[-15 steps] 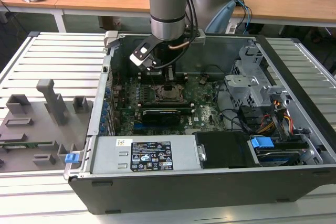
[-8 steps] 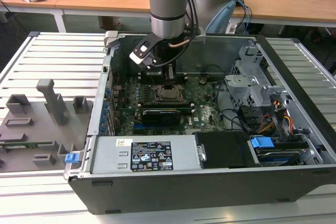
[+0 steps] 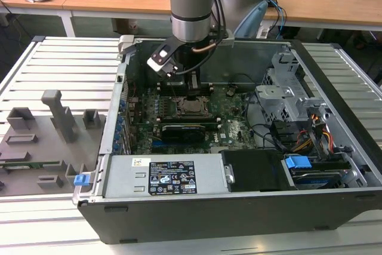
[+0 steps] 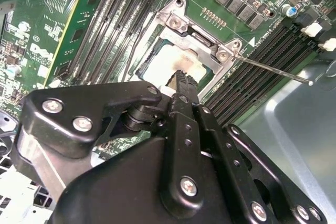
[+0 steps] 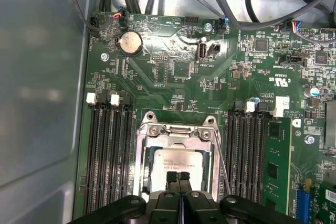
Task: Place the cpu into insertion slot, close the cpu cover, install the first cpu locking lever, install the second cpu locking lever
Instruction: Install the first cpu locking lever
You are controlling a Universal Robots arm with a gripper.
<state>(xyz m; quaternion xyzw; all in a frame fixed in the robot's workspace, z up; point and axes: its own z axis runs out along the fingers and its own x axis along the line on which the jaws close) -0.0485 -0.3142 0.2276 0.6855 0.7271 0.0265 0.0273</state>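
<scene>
Looks like a robotics lab: a robot arm (image 3: 191,4) over an opened computer case (image 3: 239,222) on a slatted metal desk (image 3: 59,64), grey fixtures (image 3: 59,114) alongside, and wooden desks (image 3: 107,1), possibly office workstations, behind.

Slatted table (image 3: 65,64) w/ PC case (image 3: 239,213), grey fixtures (image 3: 57,114)
</scene>
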